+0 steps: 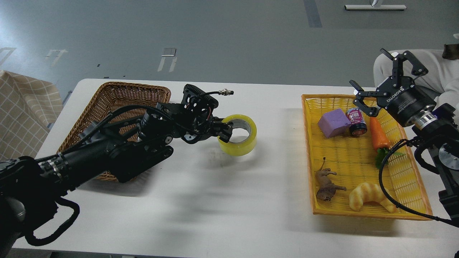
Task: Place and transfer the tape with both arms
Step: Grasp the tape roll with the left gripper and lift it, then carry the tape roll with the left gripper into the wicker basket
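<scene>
The tape is a yellowish roll with a grey core, held a little above the white table near its middle. My left gripper is shut on the roll's left wall, one finger inside the core and one outside. My left arm reaches in from the lower left across the brown basket. My right gripper is open and empty, raised above the far right corner of the yellow basket.
A brown wicker basket stands empty at the back left. A yellow basket at the right holds a purple block, a small can, a carrot, a toy animal and a croissant.
</scene>
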Tool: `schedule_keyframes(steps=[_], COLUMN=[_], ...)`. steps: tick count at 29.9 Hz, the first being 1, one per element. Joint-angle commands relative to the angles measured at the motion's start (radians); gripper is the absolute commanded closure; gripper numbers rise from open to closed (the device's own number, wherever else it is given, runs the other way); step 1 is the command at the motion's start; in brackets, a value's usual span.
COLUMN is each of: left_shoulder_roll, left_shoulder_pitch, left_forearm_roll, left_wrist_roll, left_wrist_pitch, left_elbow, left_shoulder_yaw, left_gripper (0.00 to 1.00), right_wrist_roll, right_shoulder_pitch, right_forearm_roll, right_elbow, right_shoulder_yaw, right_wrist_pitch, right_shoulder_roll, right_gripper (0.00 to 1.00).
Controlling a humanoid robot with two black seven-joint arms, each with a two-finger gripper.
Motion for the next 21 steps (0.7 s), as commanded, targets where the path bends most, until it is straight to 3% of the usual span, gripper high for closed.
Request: schedule_keyframes(steps=[1, 9, 21], left_shoulder_roll=[0.03, 0.177, 0.424], left_shoulder_pitch=[-0.065, -0.134, -0.117], left_forearm_roll=[-0.058, -0.148, -0.167], left_wrist_roll=[0.0, -0.006, -0.066], left_wrist_pitch=[0.0, 0.0, 0.0], left_elbow=[-0.026, -0.029, -0.029], left_shoulder_yaw=[0.001, 0.002, 0.005], left_gripper=[1.0, 1.0, 1.0], right_wrist_roll=[0.0, 0.0, 0.0], right_shoulder_pitch=[0.002, 0.0, 0.0], right_forearm_roll=[0.0, 0.0, 0.0], right_elbow=[0.0, 0.0, 0.0], right_shoulder_yaw=[0.004, 0.004, 0.004], right_wrist_pitch=[0.0, 0.0, 0.0], right_shoulder_roll=[0.0, 0.001, 0.003], right_gripper=[0.0, 0.0, 0.0])
